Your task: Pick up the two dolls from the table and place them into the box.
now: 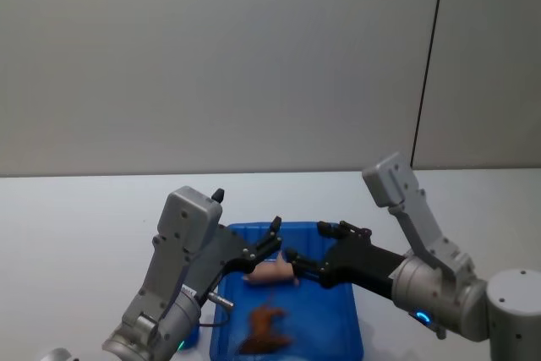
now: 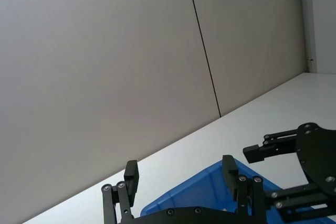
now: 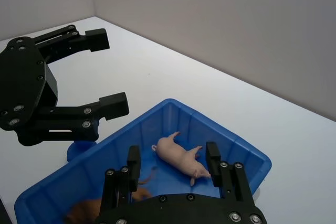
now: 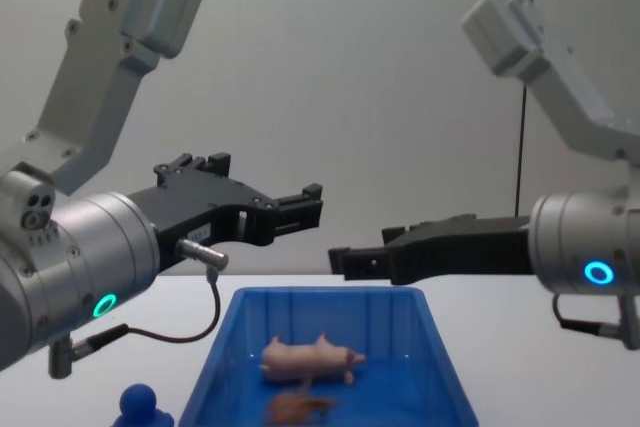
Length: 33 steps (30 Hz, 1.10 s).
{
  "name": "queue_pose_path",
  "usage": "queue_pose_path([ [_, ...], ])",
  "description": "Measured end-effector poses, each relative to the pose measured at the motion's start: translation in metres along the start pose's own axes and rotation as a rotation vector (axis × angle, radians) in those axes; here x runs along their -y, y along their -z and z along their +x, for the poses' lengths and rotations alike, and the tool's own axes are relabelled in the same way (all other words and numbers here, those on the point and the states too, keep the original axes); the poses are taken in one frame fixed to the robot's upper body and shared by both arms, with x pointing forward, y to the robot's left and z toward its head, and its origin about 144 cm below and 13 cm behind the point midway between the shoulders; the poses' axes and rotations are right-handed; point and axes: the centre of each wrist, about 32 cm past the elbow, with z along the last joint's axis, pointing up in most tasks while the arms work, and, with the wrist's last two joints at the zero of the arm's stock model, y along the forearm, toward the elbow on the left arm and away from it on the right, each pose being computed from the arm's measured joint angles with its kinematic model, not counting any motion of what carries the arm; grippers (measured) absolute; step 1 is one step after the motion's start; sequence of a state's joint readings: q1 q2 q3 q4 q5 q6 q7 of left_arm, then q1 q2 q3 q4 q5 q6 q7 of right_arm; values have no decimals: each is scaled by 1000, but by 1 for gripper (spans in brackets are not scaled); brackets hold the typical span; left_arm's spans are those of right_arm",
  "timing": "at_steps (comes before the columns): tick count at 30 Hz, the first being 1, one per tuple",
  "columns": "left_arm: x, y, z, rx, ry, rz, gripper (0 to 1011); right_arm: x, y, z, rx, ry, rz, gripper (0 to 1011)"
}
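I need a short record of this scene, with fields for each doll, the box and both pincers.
pig: lying inside the box
lion: inside the box, nearer the robot
box: blue, on the white table
left pincer: open, empty, above the box
right pincer: open, empty, facing the left one
task state: pig and lion both placed

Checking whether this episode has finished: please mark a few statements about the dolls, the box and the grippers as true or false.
1. The pig lies inside the box. True.
2. The lion lies outside the box. False: it lies in the box, near the pig.
3. The left gripper is open and holds nothing. True.
4. The right gripper is shut on the pig. False: it is open, above the box.
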State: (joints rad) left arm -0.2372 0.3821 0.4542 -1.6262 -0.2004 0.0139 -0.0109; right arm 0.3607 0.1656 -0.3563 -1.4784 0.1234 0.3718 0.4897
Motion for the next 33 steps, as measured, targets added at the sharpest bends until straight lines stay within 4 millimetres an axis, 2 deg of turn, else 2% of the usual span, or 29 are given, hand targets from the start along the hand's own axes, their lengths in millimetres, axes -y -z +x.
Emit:
queue_pose_path([
  [1,0,0,0,0,0,0,1001,-2,0,0,0,-6,-5,753],
  [5,0,0,0,0,0,0,1001,-4,2,1,3,-8,-11,819],
  [6,0,0,0,0,0,0,1001,-4,3,2,6,-8,-11,880],
  [11,0,0,0,0,0,0,1001,2,7,8,18,8,-11,1001],
  [27,0,0,0,0,0,0,1001,56,38,39,8,110,29,1001],
  [33,0,0,0,0,0,1,1001,70,46,45,2,134,40,1001],
])
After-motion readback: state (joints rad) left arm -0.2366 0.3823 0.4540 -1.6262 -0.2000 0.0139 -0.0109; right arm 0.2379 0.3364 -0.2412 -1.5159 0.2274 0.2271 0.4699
